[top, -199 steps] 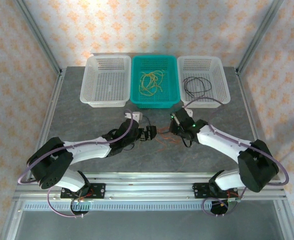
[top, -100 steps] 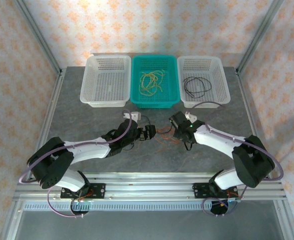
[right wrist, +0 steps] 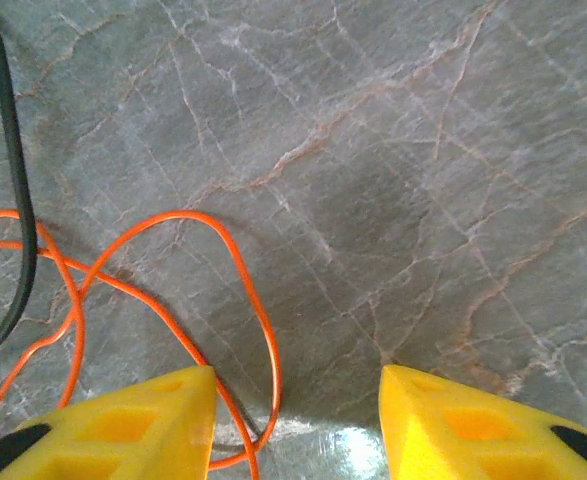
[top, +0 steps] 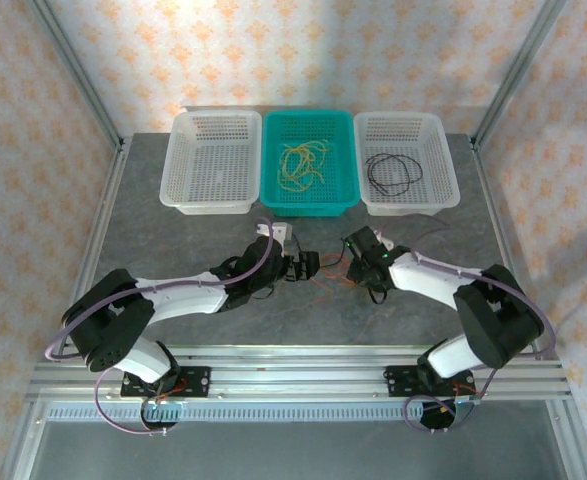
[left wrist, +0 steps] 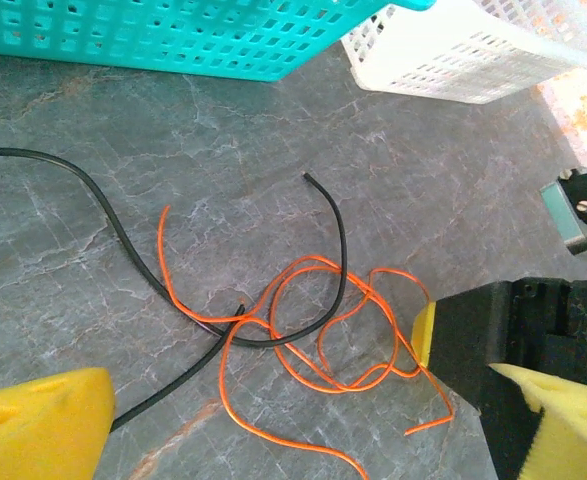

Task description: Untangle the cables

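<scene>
1. Here, on the grey table, the orange cable lies in loose loops crossed by the black cable, between the two arms and in front of the teal basket; both wires lie flat, neither lifted.
2. The left gripper hangs above the tangle, jaws spread wide and holding nothing; the right gripper stands half open just over the table, an orange loop running along the inner edge of one pad, unpinched.
3. The step in hand looks like parting orange from black; best to close on one strand alone, on a free stretch away from the crossings.
4. The other gripper would do well to pin the black cable near its loose end; a slow, low pull should slide the loops out rather than tighten them.
5. Yellow cables sit in the teal basket; a coiled black cable lies in the right white basket, the likely home for this black one.
</scene>
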Controlling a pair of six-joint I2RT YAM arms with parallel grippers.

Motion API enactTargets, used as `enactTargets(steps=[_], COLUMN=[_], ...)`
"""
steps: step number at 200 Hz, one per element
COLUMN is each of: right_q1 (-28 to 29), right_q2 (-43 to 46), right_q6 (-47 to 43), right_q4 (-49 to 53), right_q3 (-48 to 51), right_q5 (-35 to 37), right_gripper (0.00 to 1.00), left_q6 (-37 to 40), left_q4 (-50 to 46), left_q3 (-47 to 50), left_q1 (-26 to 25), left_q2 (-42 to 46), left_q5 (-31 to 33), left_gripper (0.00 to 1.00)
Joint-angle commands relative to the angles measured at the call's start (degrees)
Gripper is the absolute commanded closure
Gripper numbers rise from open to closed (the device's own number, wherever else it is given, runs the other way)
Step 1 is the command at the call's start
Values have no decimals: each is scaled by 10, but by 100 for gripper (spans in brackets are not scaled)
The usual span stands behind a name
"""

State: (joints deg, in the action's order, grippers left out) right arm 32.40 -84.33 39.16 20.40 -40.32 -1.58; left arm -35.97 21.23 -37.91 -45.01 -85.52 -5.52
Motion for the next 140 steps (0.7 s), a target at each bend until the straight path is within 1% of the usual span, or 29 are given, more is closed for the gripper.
enactTargets(steps=[1,20,40,69,109,140], right_q1=[-4,-4,-4,-4,-4,-4], right_q2=[-11,-7,3,46,146,217], right_q6=[1,5,9,9,-20,-66], right_q4=[-11,-11,-11,-16,-35,-35], right_q3=[10,14,16,16,15,-3], right_q5=[4,8,12,15,29,43], right_gripper=[57,63,72,89,98,100], left_q6=[9,7,1,-21,-27,-30], left_q4=[6,6,11,41,45,37], left_q3=[-17,-18,-17,-10,-15,-14], left_q1=[-2,-1,-1,-2,0,4], left_q2=[-4,-10,-16,-27,-43,-54], left_q5=[2,4,9,17,39,42], left_gripper=[5,5,5,5,5,5])
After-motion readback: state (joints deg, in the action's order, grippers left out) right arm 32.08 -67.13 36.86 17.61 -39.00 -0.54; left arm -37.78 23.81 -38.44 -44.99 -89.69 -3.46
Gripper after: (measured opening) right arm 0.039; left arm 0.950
